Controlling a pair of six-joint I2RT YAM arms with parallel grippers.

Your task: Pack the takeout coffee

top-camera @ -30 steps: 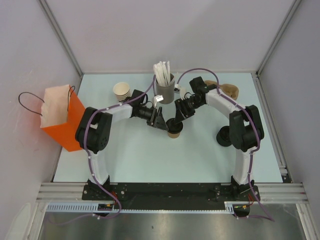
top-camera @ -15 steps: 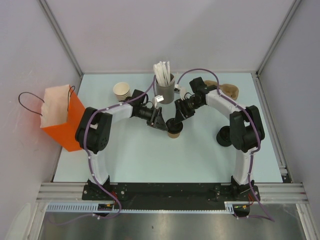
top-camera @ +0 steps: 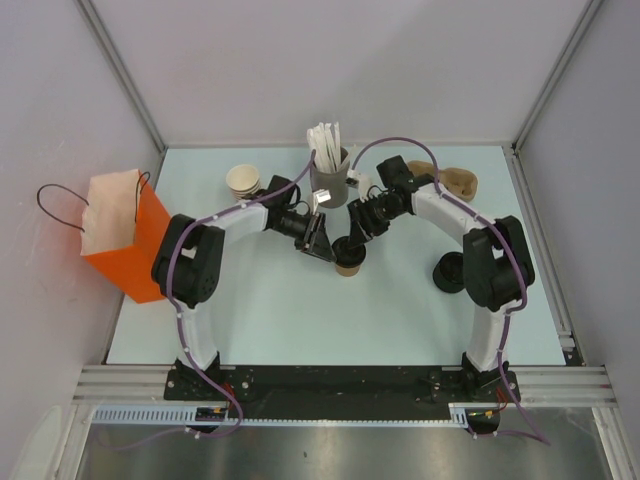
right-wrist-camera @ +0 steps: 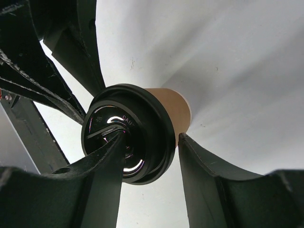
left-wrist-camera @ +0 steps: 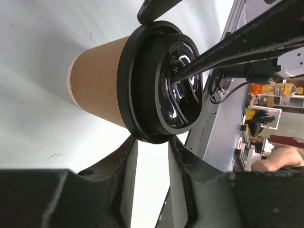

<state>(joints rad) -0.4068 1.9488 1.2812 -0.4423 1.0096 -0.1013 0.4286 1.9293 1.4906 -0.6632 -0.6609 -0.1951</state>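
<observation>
The takeout coffee (top-camera: 347, 266) is a small tan paper cup (left-wrist-camera: 97, 80) with a black lid (left-wrist-camera: 164, 83), standing mid-table. My left gripper (top-camera: 322, 243) comes in from the left. Its fingertips (left-wrist-camera: 153, 142) pinch the lid's rim, one pad on the cup side and one on the top side. My right gripper (top-camera: 353, 243) reaches in from the right and is part open around the lid's edge. One finger (right-wrist-camera: 107, 161) lies across the lid's top and the other presses the cup wall (right-wrist-camera: 175, 111) under the rim.
Behind the cup are a grey holder of white sticks (top-camera: 329, 183) and a stack of nested cream cups (top-camera: 243, 182). An orange paper bag (top-camera: 125, 235) stands open at the left edge. A black lid (top-camera: 447, 272) lies at the right, with brown pieces (top-camera: 455, 180) at the back right.
The left jaws have narrowed onto the lid's rim. The cup and the right gripper have stayed in place.
</observation>
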